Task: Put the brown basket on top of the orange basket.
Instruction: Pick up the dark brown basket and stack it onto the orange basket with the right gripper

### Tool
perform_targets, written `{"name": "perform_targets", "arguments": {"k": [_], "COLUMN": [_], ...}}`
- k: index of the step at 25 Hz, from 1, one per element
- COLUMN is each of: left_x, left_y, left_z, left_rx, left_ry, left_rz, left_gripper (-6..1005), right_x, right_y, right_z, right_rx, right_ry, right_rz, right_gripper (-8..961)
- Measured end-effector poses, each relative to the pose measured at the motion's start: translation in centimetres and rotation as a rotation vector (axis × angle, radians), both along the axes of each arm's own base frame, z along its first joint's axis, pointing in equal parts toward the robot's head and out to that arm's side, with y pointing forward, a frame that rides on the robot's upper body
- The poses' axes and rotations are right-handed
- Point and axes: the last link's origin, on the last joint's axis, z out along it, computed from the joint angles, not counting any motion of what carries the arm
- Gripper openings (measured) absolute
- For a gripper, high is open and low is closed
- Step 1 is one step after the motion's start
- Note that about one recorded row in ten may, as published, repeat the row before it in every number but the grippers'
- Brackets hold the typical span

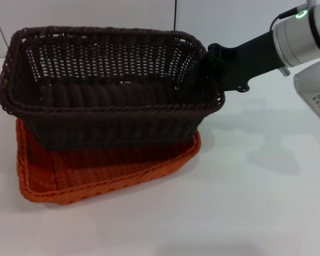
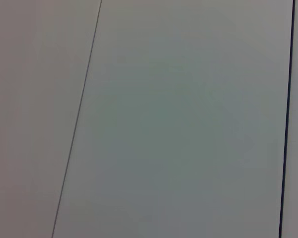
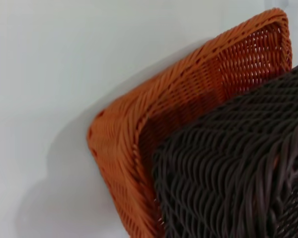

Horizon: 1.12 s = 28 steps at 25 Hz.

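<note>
The brown basket [image 1: 112, 114] is held up over the orange basket [image 1: 106, 173], shifted toward the back. The orange basket's front and left side stick out from under it. My right gripper [image 1: 212, 61] is at the brown basket's right-hand rim and is shut on it, the arm reaching in from the upper right. The right wrist view shows the brown basket's woven wall [image 3: 238, 168] close up, with a corner of the orange basket [image 3: 188, 94] beneath it. My left gripper is out of view.
The orange basket is on a white table [image 1: 256, 202]. A white wall with a dark vertical seam [image 1: 175, 13] stands behind it. The left wrist view shows only white panels [image 2: 179, 124].
</note>
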Motion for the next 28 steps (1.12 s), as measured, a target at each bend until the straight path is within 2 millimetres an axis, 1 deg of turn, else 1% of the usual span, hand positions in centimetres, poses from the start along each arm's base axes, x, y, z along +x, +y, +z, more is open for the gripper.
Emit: {"name": "perform_targets", "arguments": {"k": [3,8,12,19,28], "left_x": [0.0,0.1,0.1,0.1,0.1], "left_y": [0.1,0.2,0.0,-0.2,-0.3], "left_z": [0.0,0.0,0.1,0.1,0.1], "left_rx": [0.002,0.003,0.005,0.011,0.009], "left_ry": [0.000,0.001,0.002,0.002,0.002], "left_rz": [-0.002,-0.005,-0.005,-0.013,-0.012], "left_gripper": [773,772,773,773,772], "right_x": [-0.2,-0.5,-0.6,-0.4,0.2], "right_y": [0.0,0.0,-0.2,-0.4,-0.6], "right_z": [-0.5,-0.7,-1.2,-1.5,-2.1], "right_rx": [0.003,0.002,-0.009,-0.012,0.007], "right_ry": [0.008,0.012,0.013,0.013,0.063], "right_rz": [0.014,0.018,0.020,0.014,-0.028], "right_gripper": [152,152,152,151,151]}}
